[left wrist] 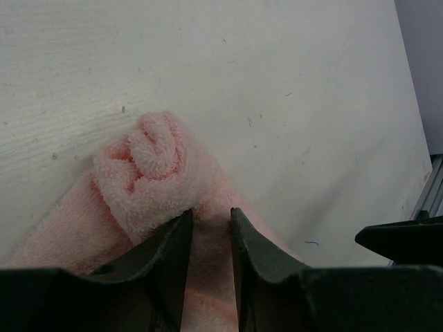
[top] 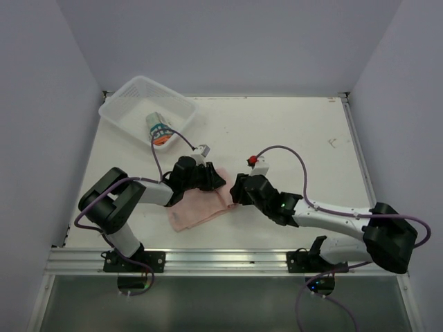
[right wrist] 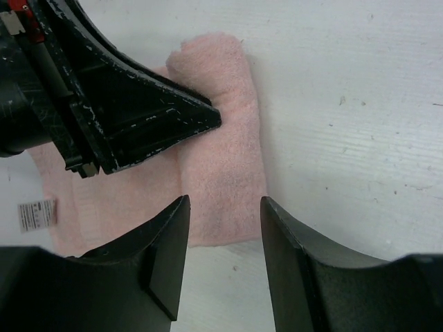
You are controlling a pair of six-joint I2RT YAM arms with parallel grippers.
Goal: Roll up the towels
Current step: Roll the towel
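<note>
found the white-and-teal printed towel (top: pixel 159 128) rolled inside the white mesh plastic basket (top: pixel 131 97) far left, so judged the pale pink terry towel (top: pixel 197 211), part-rolled on the white table (top: pixel 291 131), as the step in hand. saw the left gripper (left wrist: pixel 210 211) reached low, part open around pink cloth behind the coil, and the right gripper (right wrist: pixel 225 200) angled down at the roll's other end, jaws apart, empty. judged the next move to need both ends turned evenly over the flat tail.

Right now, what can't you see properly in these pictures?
Top view: soft pale pink cloth towel, partly hidden under both arms' black jaws.
Top view: printed white-and-teal towel in the white mesh plastic basket, letters too small.
Right wrist view: small white label, print blurred.
</note>
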